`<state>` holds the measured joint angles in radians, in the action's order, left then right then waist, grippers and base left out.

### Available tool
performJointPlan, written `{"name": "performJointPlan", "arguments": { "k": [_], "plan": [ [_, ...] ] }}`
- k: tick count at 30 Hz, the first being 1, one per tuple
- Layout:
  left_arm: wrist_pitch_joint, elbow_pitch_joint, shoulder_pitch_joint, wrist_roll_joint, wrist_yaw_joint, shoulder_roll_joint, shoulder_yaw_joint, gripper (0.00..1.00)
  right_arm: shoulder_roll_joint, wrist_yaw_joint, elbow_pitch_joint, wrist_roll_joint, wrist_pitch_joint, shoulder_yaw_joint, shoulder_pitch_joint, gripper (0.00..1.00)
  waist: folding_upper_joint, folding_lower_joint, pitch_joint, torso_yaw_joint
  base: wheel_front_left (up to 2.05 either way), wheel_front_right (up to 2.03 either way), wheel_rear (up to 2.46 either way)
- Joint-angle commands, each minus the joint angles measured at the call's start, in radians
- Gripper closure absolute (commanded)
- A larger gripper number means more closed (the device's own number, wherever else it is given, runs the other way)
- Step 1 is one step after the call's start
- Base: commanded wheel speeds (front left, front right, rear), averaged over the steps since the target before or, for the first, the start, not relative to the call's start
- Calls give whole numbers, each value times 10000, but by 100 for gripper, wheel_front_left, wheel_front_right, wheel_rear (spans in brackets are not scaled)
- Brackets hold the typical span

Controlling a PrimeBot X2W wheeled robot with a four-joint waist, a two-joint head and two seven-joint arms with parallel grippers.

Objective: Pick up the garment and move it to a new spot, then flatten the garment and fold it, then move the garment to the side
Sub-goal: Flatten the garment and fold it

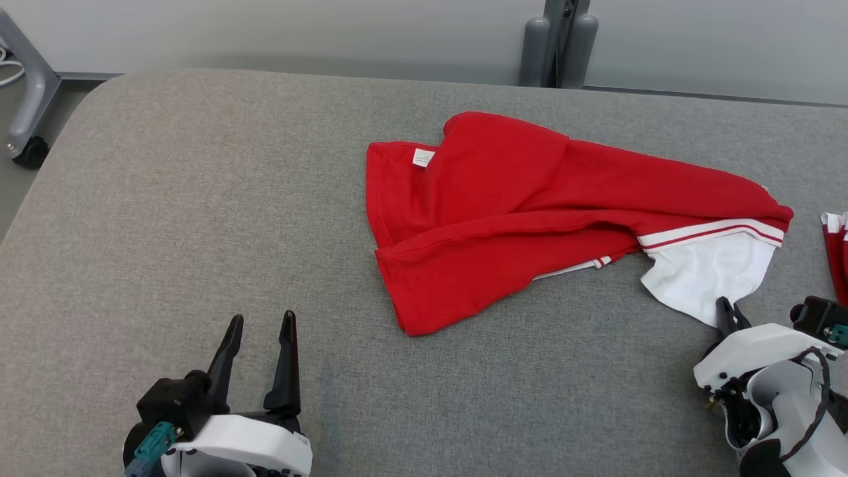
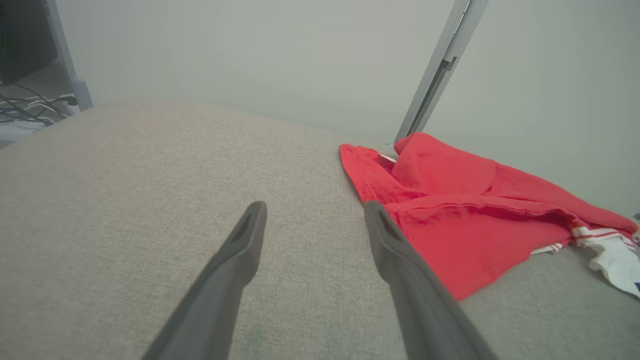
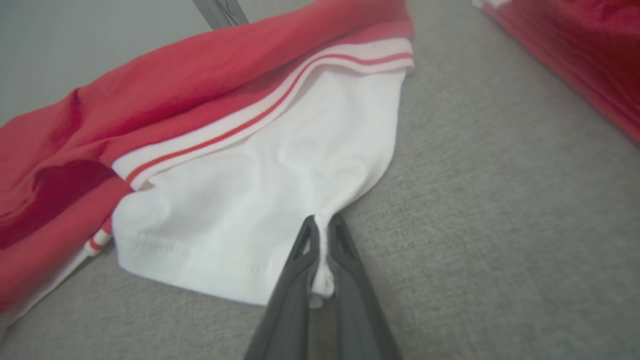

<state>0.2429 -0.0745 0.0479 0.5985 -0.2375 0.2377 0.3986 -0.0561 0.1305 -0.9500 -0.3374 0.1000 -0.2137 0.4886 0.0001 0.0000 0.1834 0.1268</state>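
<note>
From the head view, we have the red garment (image 1: 517, 218) lying crumpled on the grey table (image 1: 199, 199), right of centre and toward the far edge. A small white label (image 1: 423, 157) shows near its left end, and a white panel (image 1: 709, 278) with red-and-white striped trim is at its right end. The left claw (image 1: 262, 321) sits low at the near left, fingers spread wide and empty, well apart from the cloth. Over on the right, the right claw (image 1: 725, 308) has its tips at the near corner of that white panel. A second red cloth (image 1: 836, 252) peeks in at the right edge, and a grey post (image 1: 560, 43) stands behind the table. Switching to the left wrist view, we see the left claw (image 2: 315, 207) with its two dark fingers far apart over bare table, nothing between them, and the garment (image 2: 450, 210) spreads out ahead and to the right. Now the right wrist view: the right claw (image 3: 325, 222) is pinched tight on the edge of the white panel (image 3: 260, 200), a fold of white fabric squeezed between its fingers, and the second red cloth (image 3: 575, 50) lies apart at the upper right.
</note>
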Motion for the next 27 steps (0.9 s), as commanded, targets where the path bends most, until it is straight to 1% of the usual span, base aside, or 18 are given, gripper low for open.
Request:
{"name": "performJointPlan", "arguments": {
  "k": [1,4,7,9,12,15,20,27],
  "plan": [
    [57,-27,190,-26,58,22,-44,0,78,6,-18,-137,123,95,22,100,-1,0,-36,-69,0,0,0],
    [37,-77,279,25,104,-19,-6,0,-68,6,423,-581,417,192,-60,100,-1,0,-108,-204,0,0,0],
    [1,-161,341,82,140,-50,-2,0,-243,4,1078,-1039,499,455,-471,100,-1,0,-194,-413,0,0,0],
    [-5,-203,371,160,160,-86,-19,0,-321,4,1688,-1404,376,683,-833,100,-1,0,-242,-593,0,0,0],
    [-6,-242,320,279,193,-122,-59,0,-616,4,2714,-1836,136,980,-1534,100,-1,0,-300,-854,0,0,0],
    [4,-279,202,353,231,-115,-69,0,-827,6,3725,-2124,-193,1097,-2307,100,-1,0,-358,-1083,0,0,0],
    [-14,-238,75,440,250,-116,-33,0,-1061,4,5039,-2142,-766,686,-3382,100,-1,0,-431,-1329,0,0,0],
    [-117,-87,-121,609,301,-157,49,0,-968,4,6170,-1897,-1450,-242,-4418,100,-1,0,-581,-1398,0,0,0]
  ]
}}
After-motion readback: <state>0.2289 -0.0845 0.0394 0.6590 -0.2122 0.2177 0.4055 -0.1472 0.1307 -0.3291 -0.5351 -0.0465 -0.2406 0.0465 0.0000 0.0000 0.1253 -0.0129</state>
